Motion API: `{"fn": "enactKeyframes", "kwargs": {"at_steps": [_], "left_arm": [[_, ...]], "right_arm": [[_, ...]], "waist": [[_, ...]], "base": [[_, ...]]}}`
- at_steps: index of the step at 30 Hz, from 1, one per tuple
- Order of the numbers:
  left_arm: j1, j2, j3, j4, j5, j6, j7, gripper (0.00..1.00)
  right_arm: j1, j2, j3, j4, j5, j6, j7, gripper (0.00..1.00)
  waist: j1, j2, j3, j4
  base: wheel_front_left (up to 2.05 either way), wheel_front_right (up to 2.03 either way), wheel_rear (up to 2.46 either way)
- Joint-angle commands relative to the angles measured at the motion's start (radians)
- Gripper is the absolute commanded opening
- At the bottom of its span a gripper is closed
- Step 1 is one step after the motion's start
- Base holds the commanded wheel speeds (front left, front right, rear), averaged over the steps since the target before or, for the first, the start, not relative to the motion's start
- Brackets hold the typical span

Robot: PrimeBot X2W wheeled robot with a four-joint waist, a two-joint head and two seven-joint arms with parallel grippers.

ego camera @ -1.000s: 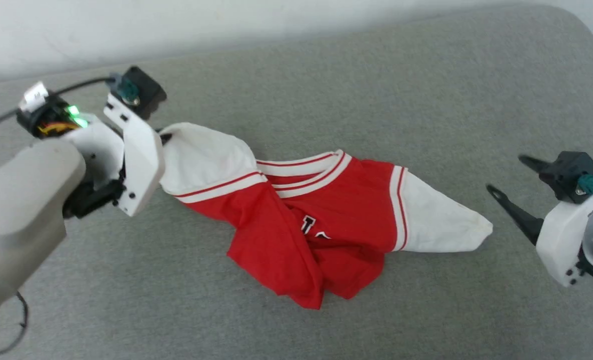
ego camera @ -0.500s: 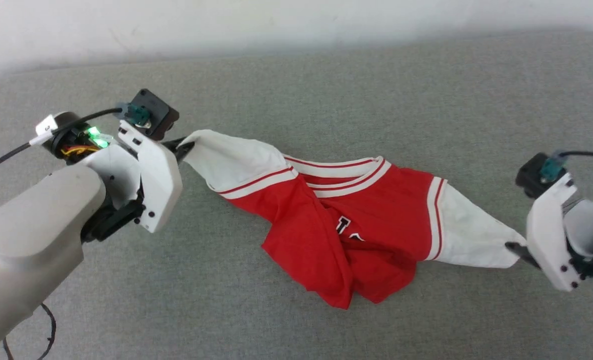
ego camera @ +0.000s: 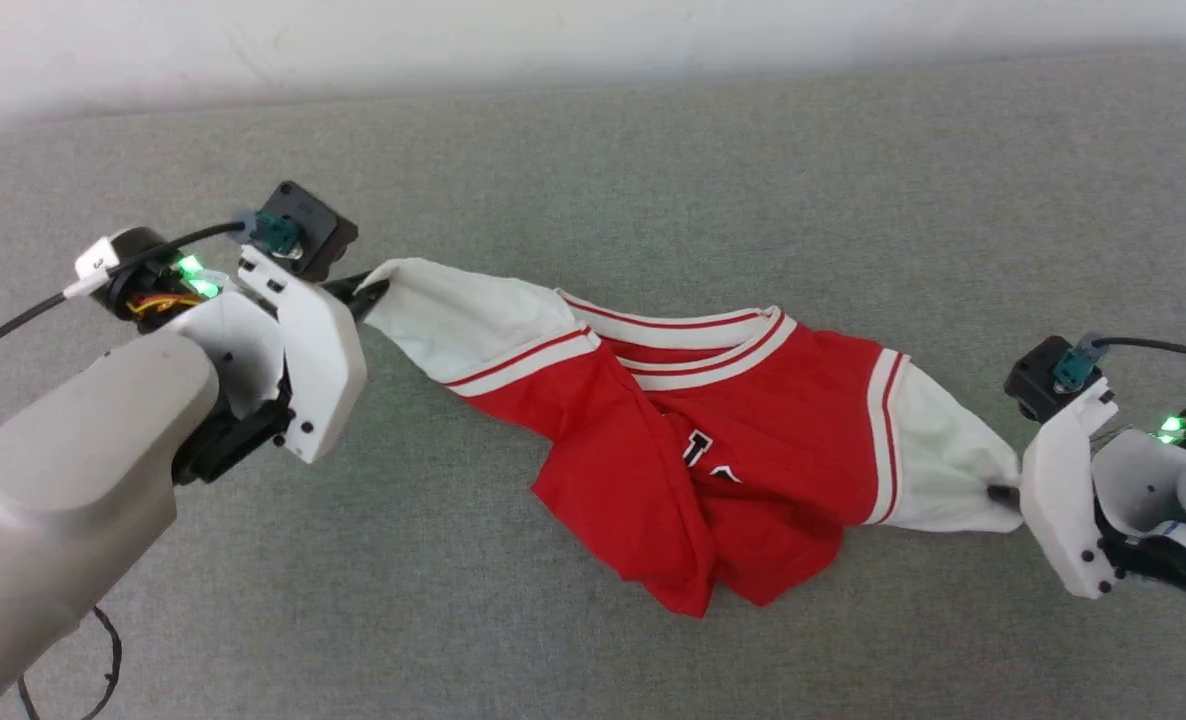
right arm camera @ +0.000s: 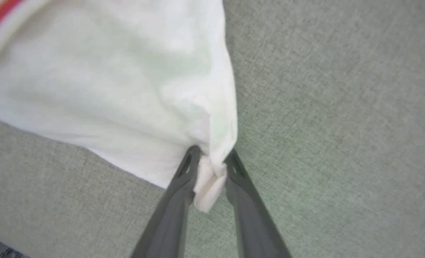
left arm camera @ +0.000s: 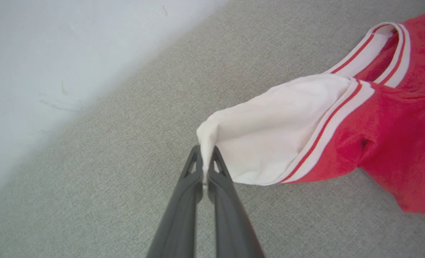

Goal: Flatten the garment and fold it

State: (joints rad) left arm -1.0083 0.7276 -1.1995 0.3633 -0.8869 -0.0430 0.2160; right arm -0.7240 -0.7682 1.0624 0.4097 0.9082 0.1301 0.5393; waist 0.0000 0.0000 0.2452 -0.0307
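Observation:
The garment (ego camera: 753, 440), a red jersey with white sleeves and striped trim, lies crumpled on the grey surface, its body twisted and folded over the black letters. My left gripper (ego camera: 373, 292) is shut on the tip of the left white sleeve (left arm camera: 270, 132), which is lifted slightly; the pinch shows at the left gripper (left arm camera: 205, 157) in the left wrist view. My right gripper (ego camera: 1001, 492) is at the end of the right white sleeve (right arm camera: 108, 79). Bunched sleeve cloth sits pinched in the right gripper (right arm camera: 210, 161), touching both fingers.
The grey fabric-covered surface (ego camera: 653, 200) stretches all around the garment, with a white wall (ego camera: 453, 40) along its far edge. A black cable (ego camera: 103, 660) hangs by my left forearm at the lower left.
My right gripper has moved in to the right sleeve's tip and closed on it. The left gripper has kept its hold on the left sleeve. The camera shifted early on.

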Motion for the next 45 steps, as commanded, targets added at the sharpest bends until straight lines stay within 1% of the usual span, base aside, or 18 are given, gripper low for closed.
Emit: {"fn": "enactKeyframes", "kwargs": {"at_steps": [1,7,12,14,20,23,26,29,32,35,40,45], "left_arm": [[0.02,-0.001,-0.002,0.01,0.001,-0.004,-0.01,0.0],[0.058,0.014,0.008,0.025,-0.006,0.003,-0.077,0.0],[0.047,0.039,0.031,-0.006,0.009,0.019,-0.134,0.0],[0.043,0.043,0.037,-0.015,0.012,0.023,-0.144,0.0],[0.0,0.069,0.077,-0.054,0.035,0.053,-0.203,0.0],[-0.034,0.072,0.094,-0.057,0.05,0.06,-0.224,0.0],[-0.075,0.065,0.113,-0.051,0.058,0.057,-0.241,0.0],[-0.128,0.05,0.137,-0.027,0.069,0.054,-0.269,0.0],[-0.188,0.019,0.171,0.016,0.066,0.052,-0.303,0.0],[-0.26,-0.01,0.191,0.065,0.088,0.05,-0.334,0.0],[-0.399,-0.058,0.228,0.147,0.117,0.05,-0.374,0.0],[-0.554,-0.075,0.252,0.217,0.172,0.048,-0.406,0.0]], "right_arm": [[0.021,0.04,0.034,0.015,0.005,0.001,-0.031,0.0],[-0.033,0.015,0.022,0.007,-0.012,0.001,-0.245,0.0],[-0.085,-0.016,-0.006,-0.034,-0.037,0.001,-0.381,0.0],[-0.094,-0.019,-0.014,-0.043,-0.041,0.001,-0.401,0.0],[-0.154,-0.023,-0.111,-0.054,-0.085,0.001,-0.493,0.0],[-0.197,-0.01,-0.182,-0.025,-0.14,0.001,-0.54,0.0],[-0.245,0.022,-0.25,0.014,-0.2,0.001,-0.568,0.0],[-0.302,0.062,-0.297,0.048,-0.257,0.001,-0.569,0.0],[-0.367,0.101,-0.349,0.083,-0.287,0.001,-0.566,0.0],[-0.448,0.126,-0.371,0.109,-0.343,0.001,-0.561,0.0],[-0.603,0.155,-0.416,0.16,-0.431,0.001,-0.556,0.0],[-0.763,0.186,-0.462,0.21,-0.522,0.001,-0.557,0.0]], "waist": [[0.0,0.0,-0.025,-0.015],[0.0,0.0,-0.116,-0.033],[0.0,0.0,-0.187,-0.035],[0.0,0.0,-0.2,-0.034],[0.0,0.0,-0.254,-0.027],[0.0,0.0,-0.268,-0.023],[0.0,0.0,-0.271,-0.022],[0.0,0.0,-0.263,-0.023],[0.0,0.0,-0.242,-0.021],[0.0,0.0,-0.209,-0.021],[0.0,0.0,-0.123,-0.017],[0.0,0.0,-0.011,-0.022]], "base": [[0.0,0.0,0.0],[0.0,0.0,0.0],[0.0,0.0,0.0],[0.0,0.0,0.0],[0.0,0.0,0.0],[0.0,0.0,0.0],[0.0,0.0,0.0],[0.0,0.0,0.0],[0.0,0.0,0.0],[0.0,0.0,0.0],[0.0,0.0,0.0],[0.0,0.0,0.0]]}}
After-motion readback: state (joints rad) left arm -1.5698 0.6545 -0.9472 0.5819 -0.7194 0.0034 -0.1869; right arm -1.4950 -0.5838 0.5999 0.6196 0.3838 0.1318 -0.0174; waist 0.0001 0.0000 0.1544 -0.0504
